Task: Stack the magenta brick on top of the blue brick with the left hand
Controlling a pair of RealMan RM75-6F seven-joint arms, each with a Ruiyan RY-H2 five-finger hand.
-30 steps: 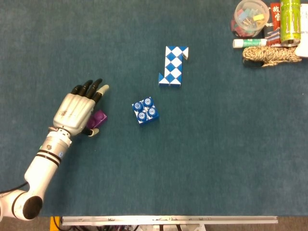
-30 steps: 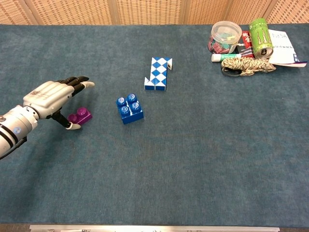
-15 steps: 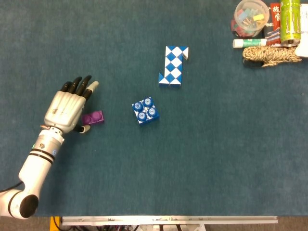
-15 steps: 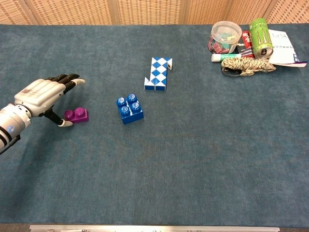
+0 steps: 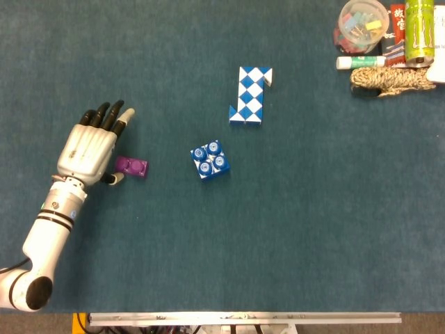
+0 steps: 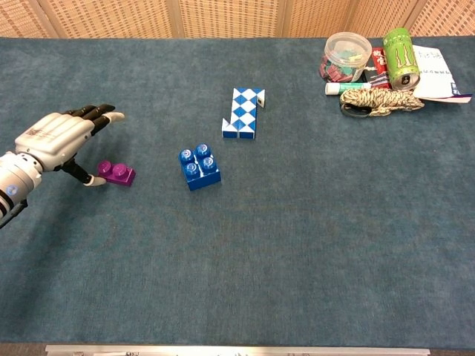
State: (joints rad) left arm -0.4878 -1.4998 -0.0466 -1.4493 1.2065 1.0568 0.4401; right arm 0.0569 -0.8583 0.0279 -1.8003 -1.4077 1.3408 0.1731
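The magenta brick point(image 5: 131, 166) point(image 6: 116, 173) lies flat on the blue-green cloth, studs up, to the left of the blue brick point(image 5: 210, 160) point(image 6: 198, 166). My left hand point(image 5: 88, 147) point(image 6: 56, 138) hovers just left of the magenta brick, fingers spread and stretched forward, holding nothing. Its thumb tip sits close beside the brick's left end; whether they touch is unclear. The blue brick stands alone with four studs up. My right hand is not in either view.
A blue-and-white snake puzzle point(image 5: 250, 95) point(image 6: 243, 113) lies beyond the blue brick. At the far right corner stand a plastic tub point(image 5: 360, 26) point(image 6: 345, 55), a green can point(image 5: 419, 31) point(image 6: 401, 47), a glue stick point(image 5: 360, 62), a rope bundle point(image 5: 391, 80) point(image 6: 380, 100) and booklets.
My left hand drew back to the left, off the magenta brick. The brick now lies fully uncovered on the cloth, a little further left and turned flat.
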